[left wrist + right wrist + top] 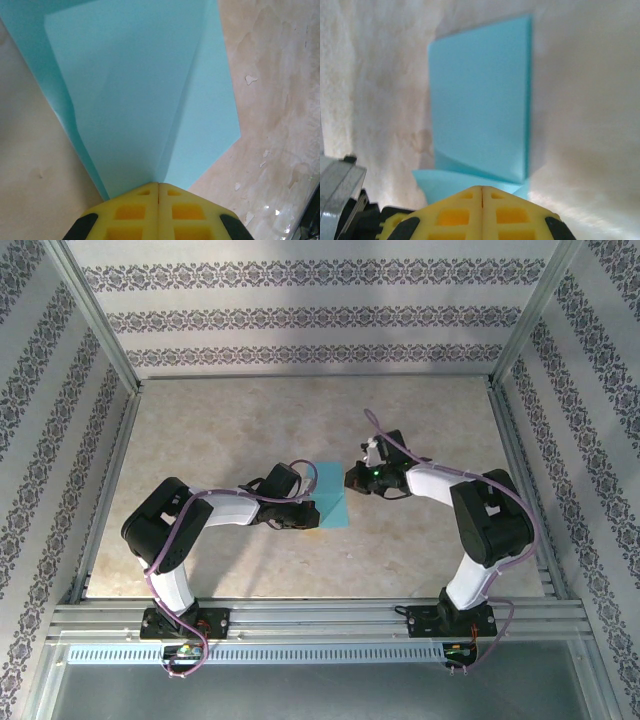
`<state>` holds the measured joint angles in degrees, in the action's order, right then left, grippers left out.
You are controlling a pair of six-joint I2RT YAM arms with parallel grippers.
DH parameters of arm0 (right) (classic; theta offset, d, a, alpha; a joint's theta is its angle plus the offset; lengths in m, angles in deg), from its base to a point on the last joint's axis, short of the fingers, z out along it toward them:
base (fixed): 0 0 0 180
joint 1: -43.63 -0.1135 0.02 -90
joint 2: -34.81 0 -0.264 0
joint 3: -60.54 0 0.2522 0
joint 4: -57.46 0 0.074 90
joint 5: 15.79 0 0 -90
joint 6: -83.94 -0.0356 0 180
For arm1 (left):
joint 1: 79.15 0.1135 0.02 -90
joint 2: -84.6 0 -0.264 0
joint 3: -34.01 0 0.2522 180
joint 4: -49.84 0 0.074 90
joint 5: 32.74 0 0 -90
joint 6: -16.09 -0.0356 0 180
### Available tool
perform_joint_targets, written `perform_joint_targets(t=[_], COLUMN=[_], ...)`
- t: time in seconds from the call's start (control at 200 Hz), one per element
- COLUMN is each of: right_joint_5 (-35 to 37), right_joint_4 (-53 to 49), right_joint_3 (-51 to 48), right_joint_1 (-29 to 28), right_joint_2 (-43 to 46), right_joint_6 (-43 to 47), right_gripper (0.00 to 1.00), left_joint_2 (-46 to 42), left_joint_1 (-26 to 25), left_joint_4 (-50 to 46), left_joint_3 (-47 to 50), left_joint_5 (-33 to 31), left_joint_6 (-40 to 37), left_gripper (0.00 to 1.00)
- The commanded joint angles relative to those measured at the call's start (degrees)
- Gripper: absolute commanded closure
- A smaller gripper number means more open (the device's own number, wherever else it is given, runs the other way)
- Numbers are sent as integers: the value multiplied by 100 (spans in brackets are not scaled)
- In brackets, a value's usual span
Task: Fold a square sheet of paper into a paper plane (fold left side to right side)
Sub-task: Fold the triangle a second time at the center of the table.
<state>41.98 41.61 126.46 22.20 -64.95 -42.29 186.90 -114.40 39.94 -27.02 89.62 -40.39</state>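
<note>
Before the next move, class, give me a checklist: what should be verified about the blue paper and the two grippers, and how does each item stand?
1. Left gripper shut on a corner of the cyan-blue paper sheet: ok.
2. Right gripper pinning the sheet: cannot tell; it is shut, with its tips at the sheet's edge.
3. Folded flap lying flat: not ok; it stands raised in the left wrist view.
4. Edges of the layers matched: not ok; a lower layer pokes out near the right gripper.
5. Sheet well inside the table: ok.
</note>
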Motion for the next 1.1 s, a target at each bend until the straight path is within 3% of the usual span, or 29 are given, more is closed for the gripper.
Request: perform_joint_targets(t=[0.0,0.615,0.914,1.094], right_joint_5=[-246,-97,296,324], right_joint_4=[424,257,-345,-380], right_joint_3=[-224,-49,-109,-111], right_joint_1=[-257,-28,-30,-28], right_joint_2=[-171,-810,-1056,-1050], right_joint_6=[-419,-212,-25,4], right_gripper=[100,100,100,100], left_joint_2=[110,12,-102,257], left_joint_1=[-66,-61,-61,-59], left_joint_4=[-599,-668,-1016,-1103], left_joint_3=[193,29,-736,-1167], left_joint_5=[-205,-186,46,209], left_joint_6=[-36,-65,-217,-380], left_gripper=[97,95,92,93])
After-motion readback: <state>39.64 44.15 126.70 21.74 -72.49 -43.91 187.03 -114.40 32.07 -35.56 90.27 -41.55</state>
